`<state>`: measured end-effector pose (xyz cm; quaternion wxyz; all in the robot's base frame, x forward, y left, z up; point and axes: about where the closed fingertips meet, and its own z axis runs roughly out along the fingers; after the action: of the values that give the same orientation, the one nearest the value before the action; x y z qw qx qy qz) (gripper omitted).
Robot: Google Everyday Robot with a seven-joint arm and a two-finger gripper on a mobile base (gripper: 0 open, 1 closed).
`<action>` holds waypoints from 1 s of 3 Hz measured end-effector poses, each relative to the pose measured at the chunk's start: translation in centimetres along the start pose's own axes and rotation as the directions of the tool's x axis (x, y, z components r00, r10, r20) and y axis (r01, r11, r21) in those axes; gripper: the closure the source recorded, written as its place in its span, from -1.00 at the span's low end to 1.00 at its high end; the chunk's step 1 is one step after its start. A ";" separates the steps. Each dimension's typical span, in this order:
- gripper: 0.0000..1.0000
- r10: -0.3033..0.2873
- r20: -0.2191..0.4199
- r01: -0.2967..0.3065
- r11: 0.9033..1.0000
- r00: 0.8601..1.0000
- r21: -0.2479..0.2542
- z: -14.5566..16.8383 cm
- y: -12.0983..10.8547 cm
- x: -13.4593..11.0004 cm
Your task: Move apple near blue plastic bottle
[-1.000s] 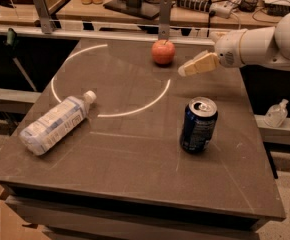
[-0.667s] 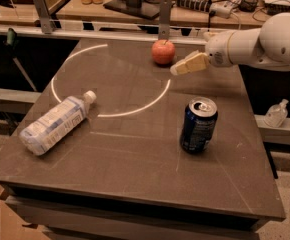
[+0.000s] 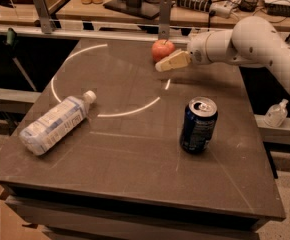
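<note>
Gripper (image 3: 167, 64) just right of apple (image 3: 162, 49) at far edge, grip state unclear, blue plastic bottle (image 3: 55, 124) lying near left, label unreadable, dark blue can (image 3: 198, 126) upright right

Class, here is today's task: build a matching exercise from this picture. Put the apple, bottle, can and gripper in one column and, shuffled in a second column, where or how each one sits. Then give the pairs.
Column 1
1. apple
2. bottle
3. can
4. gripper

Column 2
A. stands upright on the near half of the table
B. held above the table, close beside the apple
C. lies on its side
D. sits by the table's far edge

Pairs: 1-D, 2-C, 3-A, 4-B
</note>
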<state>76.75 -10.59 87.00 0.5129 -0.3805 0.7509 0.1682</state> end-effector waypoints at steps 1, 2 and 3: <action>-0.67 0.007 0.001 -0.007 0.999 1.000 -0.033 2.6 0.3 -0.3; -0.21 -0.001 0.008 0.002 0.999 1.000 -0.054 3.7 0.5 -0.8; 0.28 -0.014 0.009 0.014 0.997 1.000 -0.079 2.3 0.7 -2.2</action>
<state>78.08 -7.77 87.93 0.5017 -0.4050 0.7390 0.1956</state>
